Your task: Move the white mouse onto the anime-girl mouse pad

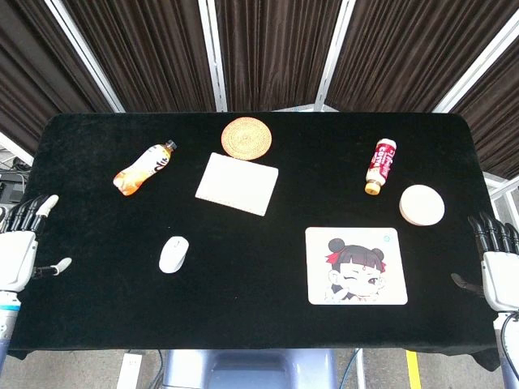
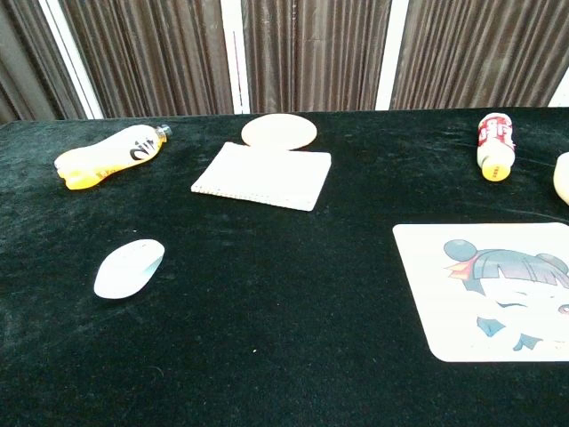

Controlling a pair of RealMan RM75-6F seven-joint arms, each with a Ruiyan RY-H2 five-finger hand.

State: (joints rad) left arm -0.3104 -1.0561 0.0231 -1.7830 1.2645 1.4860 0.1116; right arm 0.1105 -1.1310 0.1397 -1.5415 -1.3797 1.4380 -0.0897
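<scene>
Black cloth covers the whole table (image 1: 251, 340), and on it the biggest task item is the anime-girl mouse pad (image 1: 355, 265), a square white mat printed with a winking cartoon face, lying flat toward the near right. Well to its left, with bare cloth between, sits the white mouse (image 1: 173, 254), a small smooth oval, glossy and low, its narrow end pointing slightly away from the robot. Both arms wait at the table's near corners: the left hand (image 1: 18, 251) has its fingers spread and holds nothing, and the right hand (image 1: 496, 263) likewise looks empty with its fingers apart. Nothing has been moved yet, so the step ahead seems to be the reach. The left hand is the nearer one; it would do well to come down from above, span the mouse across its sides rather than its slippery top, lift it clear of the cloth, and carry it rightward to set it down inside the pad's border.
</scene>
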